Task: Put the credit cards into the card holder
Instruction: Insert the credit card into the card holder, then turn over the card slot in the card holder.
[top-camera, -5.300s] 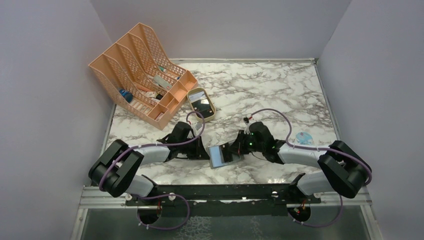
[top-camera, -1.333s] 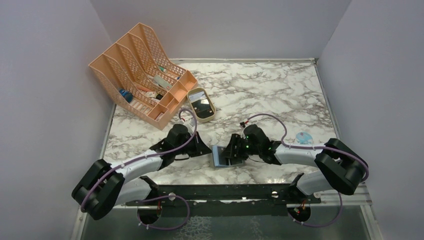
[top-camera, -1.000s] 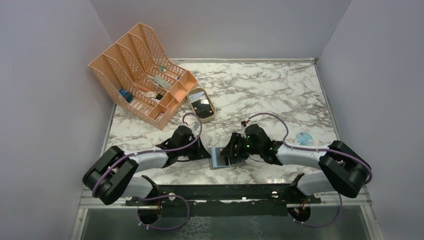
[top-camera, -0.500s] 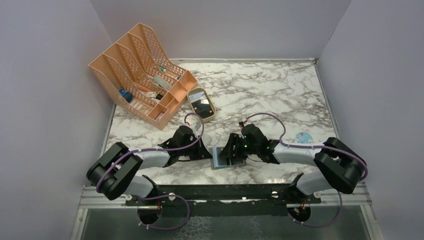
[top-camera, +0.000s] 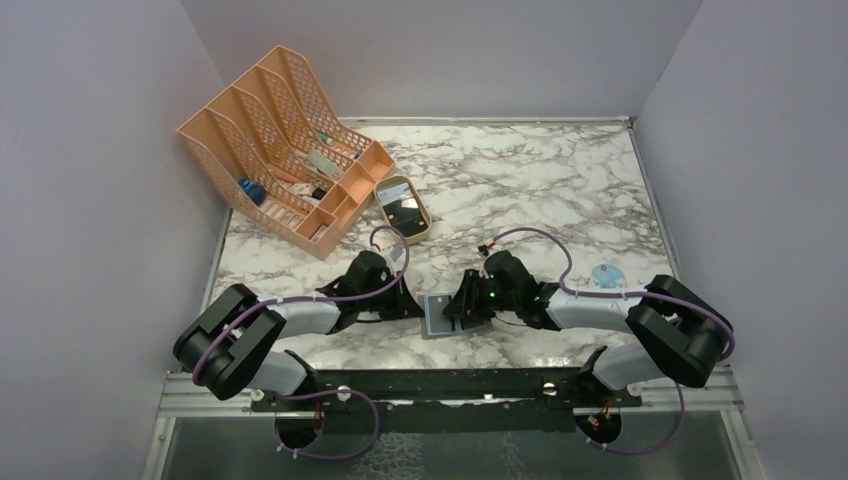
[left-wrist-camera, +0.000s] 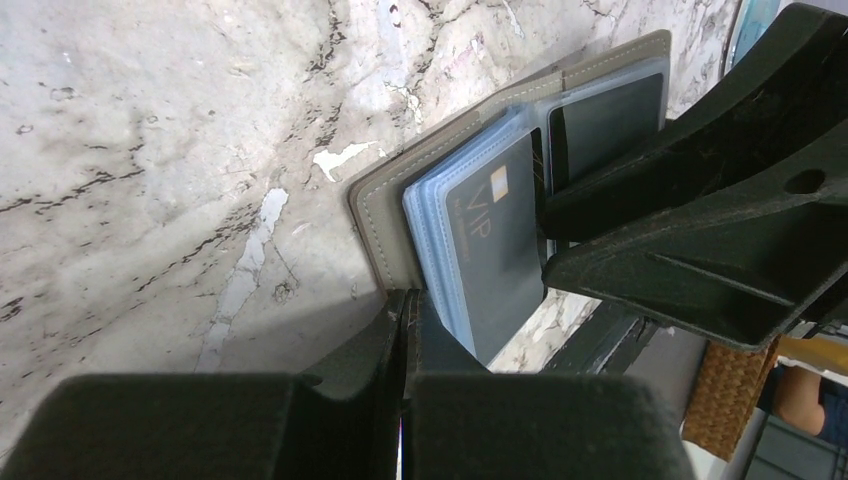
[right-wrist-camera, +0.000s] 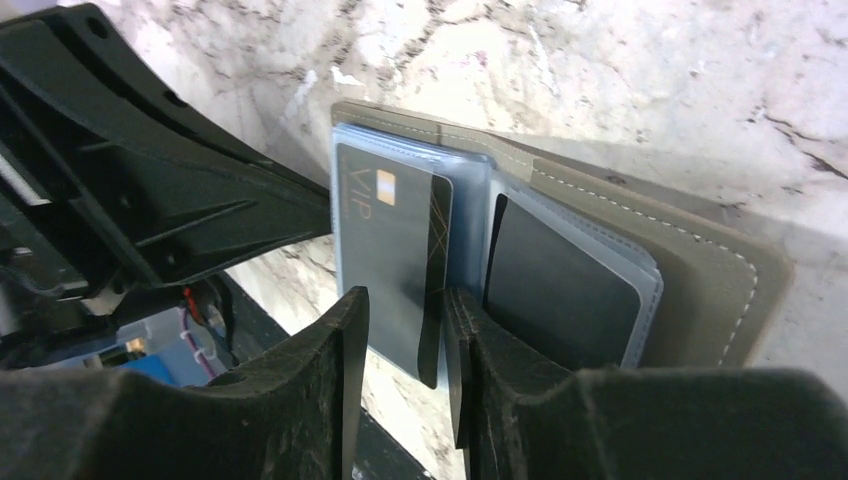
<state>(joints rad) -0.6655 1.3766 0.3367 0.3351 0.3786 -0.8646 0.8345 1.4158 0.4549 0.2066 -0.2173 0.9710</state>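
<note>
1. Card holder (right-wrist-camera: 715, 270) is seen lying open on the marbled bench (top-camera: 520, 180), near its front edge between the two arms, with the grey cover down and the blue-grey pockets up.
2. A dark VIP card (right-wrist-camera: 390, 250) is lodged in the pocket nearer the left claw, one long edge protruding toward the right claw. A second dark card (right-wrist-camera: 555, 285) is seated in the neighbouring pocket.
3. The VIP card's long axis is judged to run roughly across the line of the right claw's fingers, and a straight push ahead is called for.
4. The right claw (right-wrist-camera: 407, 300), the nearer one, is set partly spread astride that card, fingers about its protruding edge, not yet pinching it.
5. The left claw (left-wrist-camera: 403, 300) is pressed together at the holder's edge; whether the cover is gripped cannot be told.
</note>
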